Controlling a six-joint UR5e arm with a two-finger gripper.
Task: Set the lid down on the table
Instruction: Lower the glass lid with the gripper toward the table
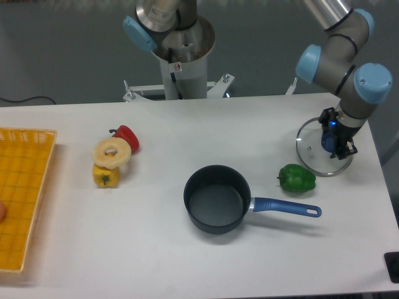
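Observation:
The lid (310,148), a clear glass disc with a thin metal rim, is at the right side of the white table (187,261). My gripper (331,141) points down over its centre and is shut on the blue knob. The lid's right part is hidden behind the gripper. I cannot tell whether the rim touches the tabletop or hovers just above it.
A green pepper (297,178) lies just left of and in front of the lid. A dark saucepan (216,199) with a blue handle (285,207) sits mid-table. A red pepper (127,138), a yellow pepper (105,176) and a pale ring (111,151) lie at left, a yellow mesh tray (22,193) at far left.

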